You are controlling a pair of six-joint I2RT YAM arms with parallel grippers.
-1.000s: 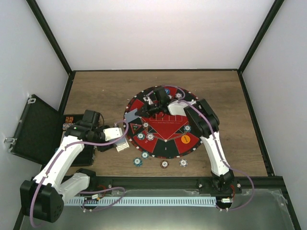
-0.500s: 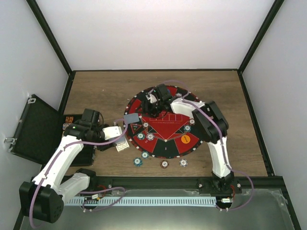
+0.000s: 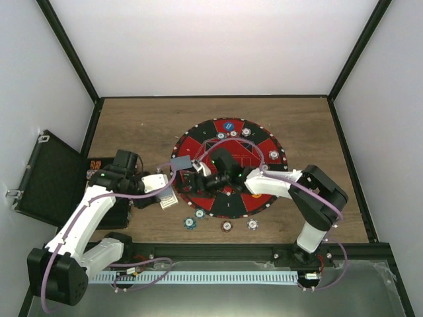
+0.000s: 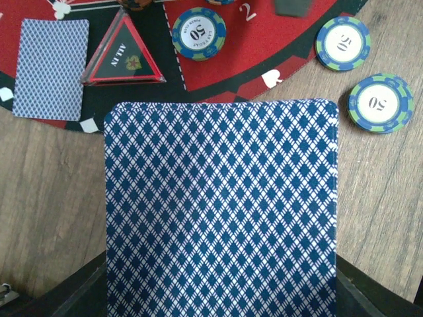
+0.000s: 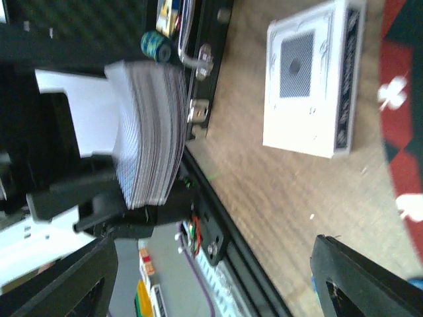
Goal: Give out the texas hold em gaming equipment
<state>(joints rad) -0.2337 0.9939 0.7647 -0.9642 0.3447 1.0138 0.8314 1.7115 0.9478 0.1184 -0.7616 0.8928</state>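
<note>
The left tool [image 3: 160, 187] pinches a deck of cards [image 4: 221, 205] just outside the poker mat [image 3: 228, 206] at nine o'clock. The right tool [image 3: 199, 177], spread wide, hovers inside that edge.

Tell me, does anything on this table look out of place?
Nothing spilled or damaged. Several poker chips lie on bare wood just off the round mat, and one card overhangs its left edge.
</note>
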